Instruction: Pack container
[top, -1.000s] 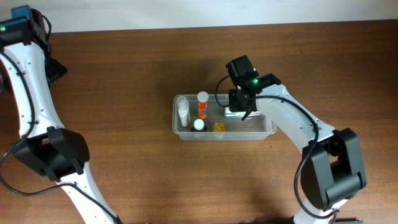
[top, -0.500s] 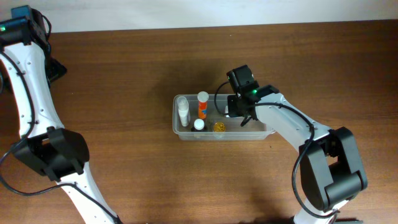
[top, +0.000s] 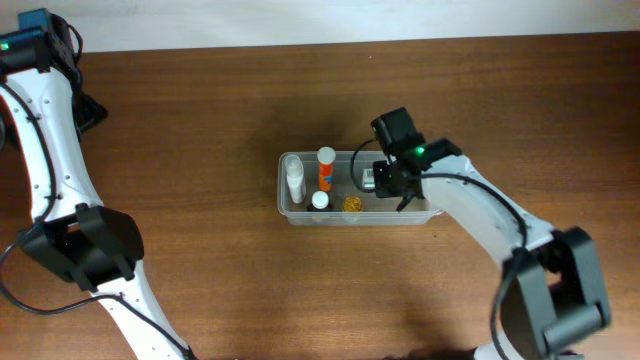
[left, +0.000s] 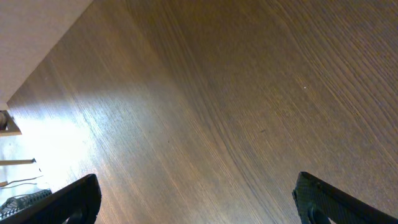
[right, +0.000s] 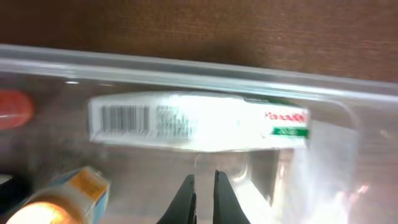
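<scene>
Just below right pincer (right: 204, 186): container (right: 186, 70).

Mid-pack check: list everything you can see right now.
container: one, clear, mid-table
white bottle: one, white, container's left end
orange bottle: one, orange with white cap, beside white bottle
small bottle: one, white cap, in container
yellow item: one, yellow, in container, too small to identify
box: one, white with barcode, in container
table: one, brown wood
left claw: open, over table
right claw: nearly shut, over container by box
</scene>
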